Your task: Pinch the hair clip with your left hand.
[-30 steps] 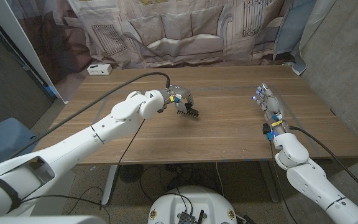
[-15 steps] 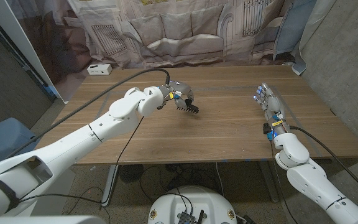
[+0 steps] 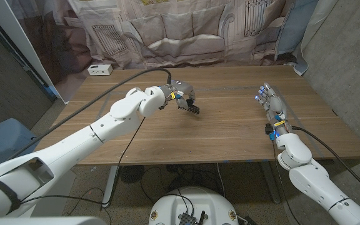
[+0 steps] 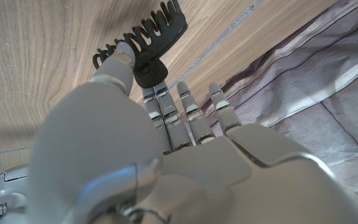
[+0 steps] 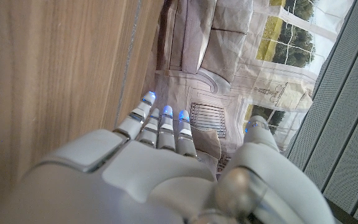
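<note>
Count on the wooden table

One black hair clip, one small white box at the far left corner, two robot hands: left hand, right hand.

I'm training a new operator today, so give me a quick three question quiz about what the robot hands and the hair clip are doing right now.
1. True or false: the left robot hand holds the black hair clip.
2. Multiple choice: where is the right robot hand? A) on the hair clip B) near the table's right side, apart from the clip C) on the white box
3. Fill in: the clip's teeth point away from the ______ robot hand, as the left wrist view shows.

Key: 1 true; 2 B; 3 left.
</note>
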`<state>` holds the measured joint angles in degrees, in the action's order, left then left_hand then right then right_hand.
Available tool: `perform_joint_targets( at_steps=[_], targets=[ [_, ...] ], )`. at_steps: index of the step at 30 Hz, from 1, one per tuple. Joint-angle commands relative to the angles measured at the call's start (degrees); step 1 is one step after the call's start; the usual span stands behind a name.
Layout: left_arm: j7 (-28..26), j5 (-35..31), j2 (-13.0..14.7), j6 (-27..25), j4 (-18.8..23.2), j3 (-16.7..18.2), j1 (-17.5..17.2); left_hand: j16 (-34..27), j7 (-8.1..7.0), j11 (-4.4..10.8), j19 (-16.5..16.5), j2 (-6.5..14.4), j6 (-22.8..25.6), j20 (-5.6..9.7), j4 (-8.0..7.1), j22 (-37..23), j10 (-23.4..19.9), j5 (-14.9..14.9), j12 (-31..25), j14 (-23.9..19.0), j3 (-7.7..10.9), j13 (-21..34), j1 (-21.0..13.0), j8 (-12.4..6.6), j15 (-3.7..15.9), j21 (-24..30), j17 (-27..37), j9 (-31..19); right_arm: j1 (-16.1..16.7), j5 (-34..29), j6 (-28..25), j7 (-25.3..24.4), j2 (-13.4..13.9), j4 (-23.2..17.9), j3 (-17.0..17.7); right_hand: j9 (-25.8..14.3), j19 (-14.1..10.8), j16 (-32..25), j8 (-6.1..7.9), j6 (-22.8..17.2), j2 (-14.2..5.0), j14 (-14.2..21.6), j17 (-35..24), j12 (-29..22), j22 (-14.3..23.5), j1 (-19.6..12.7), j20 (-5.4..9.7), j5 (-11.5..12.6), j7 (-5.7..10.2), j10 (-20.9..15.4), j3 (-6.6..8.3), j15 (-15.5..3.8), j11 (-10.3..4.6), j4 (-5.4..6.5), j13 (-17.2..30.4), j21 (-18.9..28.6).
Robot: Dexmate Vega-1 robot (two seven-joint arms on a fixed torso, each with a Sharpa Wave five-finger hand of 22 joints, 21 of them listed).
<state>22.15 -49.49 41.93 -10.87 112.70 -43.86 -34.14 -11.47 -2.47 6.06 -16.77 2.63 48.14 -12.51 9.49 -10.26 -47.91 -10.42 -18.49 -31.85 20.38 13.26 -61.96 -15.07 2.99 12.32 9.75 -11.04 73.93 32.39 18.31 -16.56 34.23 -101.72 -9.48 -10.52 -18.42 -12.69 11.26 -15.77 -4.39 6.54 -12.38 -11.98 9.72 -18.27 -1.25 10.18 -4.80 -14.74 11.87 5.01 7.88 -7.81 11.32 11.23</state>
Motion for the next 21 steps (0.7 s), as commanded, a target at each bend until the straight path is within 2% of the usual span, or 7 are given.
perform_joint_targets(
  at_steps=[1, 13, 17, 21],
  targets=[
    [-0.9, 0.8, -0.8, 0.5, -1.2, 0.0, 0.2, -0.4, -0.21, 3.27, -0.9, 2.4, 4.6, 0.09, -0.28, -0.1, -5.4, -0.3, -1.1, -1.1, -0.33, 1.1, -1.5, -0.73, 3.02, 0.1, 0.1, -0.6, -0.4, 0.3, -0.4, 0.1, -0.1, 0.4, 0.0, -0.2, -0.1, 0.0, -0.03, -0.4, -0.05, 0.3, -0.3, -0.1, 0.2, -0.6, -0.25, 0.0, -0.16, -0.5, 0.03, -0.01, 0.04, 0.02, 0.2, -0.1],
    [-1.5, 1.3, -1.3, 0.5, -2.0, -0.4, 0.5, -1.6, -1.34, 4.69, -1.8, 3.3, 9.7, 0.10, -0.01, 0.0, -10.6, -0.6, -3.7, -6.0, -1.01, 4.9, -3.4, -2.34, 4.39, -0.3, 0.4, -1.2, -1.0, 0.4, -0.4, 0.1, -0.3, 1.1, -0.3, -0.2, 0.0, 0.0, -0.01, -0.5, -0.02, 0.4, -0.3, 0.0, 0.2, -0.5, -0.31, 0.0, -0.18, -0.5, -0.02, -0.04, -0.10, 0.05, 0.2, -0.1],
    [-1.8, 1.3, -1.3, 0.6, -2.2, -0.5, 0.7, -2.2, -1.08, 5.39, -2.3, 3.4, 11.8, 0.12, -0.10, 0.0, -12.7, -0.6, -4.9, -8.7, -1.02, 6.6, -3.8, -3.53, 4.80, -0.4, 0.4, -1.7, -1.1, 0.4, -0.3, 0.0, -0.4, 1.2, -0.4, -0.2, 0.0, 0.0, -0.02, -0.5, -0.02, 0.4, -0.3, 0.0, 0.2, -0.5, -0.38, 0.0, -0.23, -0.5, -0.03, -0.07, -0.01, 0.06, 0.2, -0.1],
    [-2.2, 1.3, -1.3, 0.9, -2.3, -0.6, 0.8, -2.7, -1.10, 5.30, -2.4, 3.7, 12.1, 0.12, -0.16, 0.0, -13.5, -0.6, -5.5, -10.3, -1.00, 7.4, -4.0, -3.87, 5.09, -0.4, 0.6, -2.0, -1.2, 0.4, -0.3, 0.0, -0.5, 1.3, -0.4, -0.2, 0.0, 0.1, -0.04, -0.4, -0.03, 0.4, -0.3, 0.0, 0.2, -0.5, -0.42, 0.0, -0.15, -0.5, -0.03, -0.06, -0.09, 0.05, 0.2, -0.1]
  ],
)
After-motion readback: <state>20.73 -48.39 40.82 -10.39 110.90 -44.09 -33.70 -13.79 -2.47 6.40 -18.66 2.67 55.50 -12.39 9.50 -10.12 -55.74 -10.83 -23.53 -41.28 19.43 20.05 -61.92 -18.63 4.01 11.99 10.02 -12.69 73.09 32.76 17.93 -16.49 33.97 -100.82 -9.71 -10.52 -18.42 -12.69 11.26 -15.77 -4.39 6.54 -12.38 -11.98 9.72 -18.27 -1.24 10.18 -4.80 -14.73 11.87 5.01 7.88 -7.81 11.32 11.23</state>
